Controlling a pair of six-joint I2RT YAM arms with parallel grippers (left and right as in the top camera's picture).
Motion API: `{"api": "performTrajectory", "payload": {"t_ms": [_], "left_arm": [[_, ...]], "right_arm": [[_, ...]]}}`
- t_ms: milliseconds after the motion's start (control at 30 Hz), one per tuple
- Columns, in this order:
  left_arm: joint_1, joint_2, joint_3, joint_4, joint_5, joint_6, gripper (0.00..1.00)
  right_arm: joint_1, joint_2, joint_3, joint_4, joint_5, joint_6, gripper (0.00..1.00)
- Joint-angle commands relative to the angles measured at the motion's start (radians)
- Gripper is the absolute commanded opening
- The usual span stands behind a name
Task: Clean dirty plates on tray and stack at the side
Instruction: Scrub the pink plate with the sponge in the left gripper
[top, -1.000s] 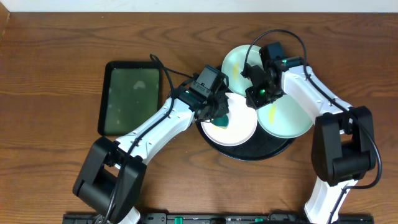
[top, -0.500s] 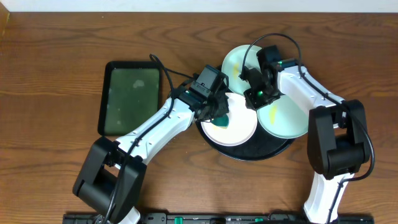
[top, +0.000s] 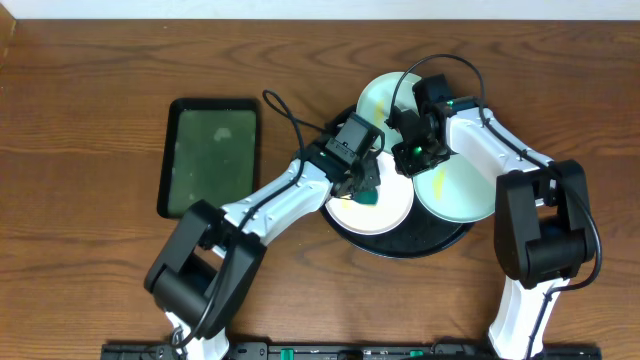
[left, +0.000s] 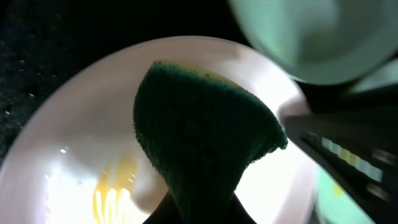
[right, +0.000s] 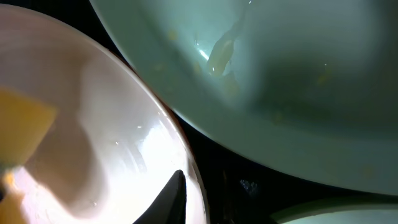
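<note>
Left gripper (top: 366, 188) clenched on the sponge (left: 205, 137) over the white plate (top: 388, 216); right gripper (top: 413, 152) at that plate's far rim.
From here I see the dark green sponge pinched tight in my left claw, hanging above the white plate, with a yellow smear (left: 115, 190) on the plate beside it. The white plate lies on the front left of the black tray (top: 440, 240). The back mint plate (top: 378, 100) and the right mint plate (top: 465, 195) sit close by it. On the right claw I cannot tell whether it grasps the rim or merely rests near it.
</note>
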Motion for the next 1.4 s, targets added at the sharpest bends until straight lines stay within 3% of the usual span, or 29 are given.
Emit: {"api": "performTrajectory", "payload": {"t_ms": [0,100,200,567,633,767,833,900,933,967,1067,1367], "left_arm": [[0.001,0.003,-0.001,0.002,-0.039,-0.009,0.17],[0.001,0.003,-0.001,0.001,-0.039,-0.009,0.23],[-0.003,0.003,-0.001,0.002,-0.039,-0.009,0.37],[-0.005,0.003,-0.002,-0.043,-0.037,-0.009,0.37],[-0.009,0.003,-0.002,-0.044,-0.033,-0.009,0.29],[-0.017,0.003,-0.001,-0.043,-0.027,-0.009,0.27],[-0.022,0.003,-0.001,-0.043,-0.027,-0.009,0.28],[-0.024,0.003,-0.001,-0.043,-0.023,-0.009,0.40],[-0.025,0.003,-0.001,-0.043,-0.017,-0.009,0.40],[-0.025,0.003,-0.001,-0.043,-0.002,-0.009,0.39],[-0.025,0.002,-0.001,-0.037,0.056,-0.009,0.14],[-0.025,0.016,-0.002,-0.037,0.042,-0.021,0.08]], "right_arm": [[0.005,0.004,-0.007,0.002,0.002,0.015,0.18],[0.005,0.004,-0.007,0.003,0.001,0.015,0.17],[0.005,0.004,-0.007,0.003,0.002,0.015,0.17],[0.005,0.004,-0.007,0.003,0.002,0.014,0.18],[0.005,0.004,-0.007,0.002,0.002,0.015,0.18],[0.005,0.004,-0.007,0.003,0.002,0.015,0.18],[0.005,0.004,-0.007,0.003,0.002,0.015,0.18],[0.005,0.004,-0.007,0.003,0.002,0.015,0.18],[0.005,0.004,-0.007,0.003,0.001,0.015,0.18],[0.005,0.004,-0.007,0.003,0.002,0.015,0.18],[0.005,0.004,-0.007,0.003,0.001,0.015,0.18],[0.005,0.004,-0.007,0.002,-0.007,0.023,0.17]]}}
